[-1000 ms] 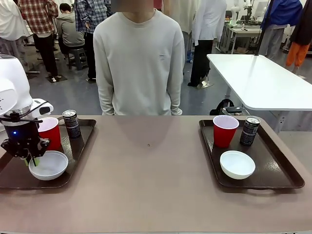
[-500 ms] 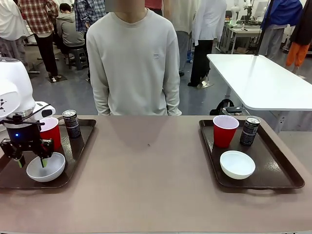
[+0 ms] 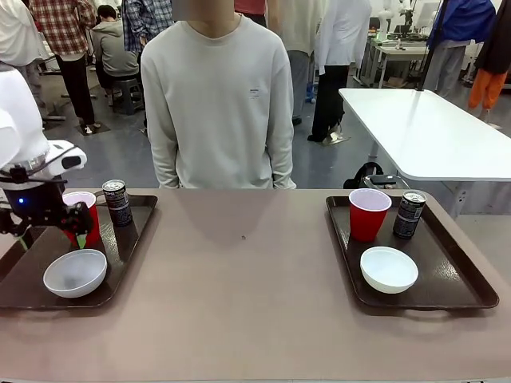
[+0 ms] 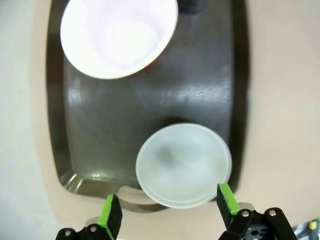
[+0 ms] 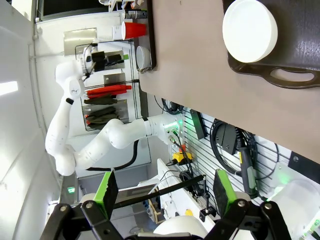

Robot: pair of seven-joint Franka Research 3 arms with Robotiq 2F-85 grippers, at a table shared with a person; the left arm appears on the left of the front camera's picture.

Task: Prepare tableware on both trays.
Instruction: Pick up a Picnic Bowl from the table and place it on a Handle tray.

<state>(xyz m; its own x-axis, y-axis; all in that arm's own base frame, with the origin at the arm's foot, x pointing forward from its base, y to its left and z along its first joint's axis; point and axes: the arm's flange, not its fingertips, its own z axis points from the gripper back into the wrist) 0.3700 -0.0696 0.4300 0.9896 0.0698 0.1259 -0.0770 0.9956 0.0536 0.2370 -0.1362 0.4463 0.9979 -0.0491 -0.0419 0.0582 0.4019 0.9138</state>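
Two brown trays sit on the tan surface (image 3: 239,311), one at each end. Left tray (image 3: 128,239) carries a white bowl (image 3: 75,273) at its near part, a red cup (image 3: 82,217) behind it, and a black can (image 3: 117,203) just beside the cup toward the middle. Right tray (image 3: 455,275) carries a second white bowl (image 3: 389,269) near the front, a second red cup (image 3: 369,213) behind it, and a second black can (image 3: 409,214) just beside that cup on the outer side.

Left hand (image 3: 49,237) hangs above the left tray, over the back edge of the bowl and in front of the cup, touching neither. Its green-padded fingers are spread wide with nothing between them. Left wrist view looks straight down: bowl (image 4: 183,165) upright and empty on the tray (image 4: 115,115), close to the tray's near rim, green pads (image 4: 226,198) apart on either side below it, cup's white inside (image 4: 118,36) farther up the tray.

Right hand (image 5: 162,192) also spread, nothing held, hanging off the edge of the surface; its wrist view, rolled sideways, catches the right bowl (image 5: 250,30) on the tray corner by the handle slot (image 5: 295,76).

One person in a pale sweatshirt (image 3: 219,104) stands at the far side, arms down.
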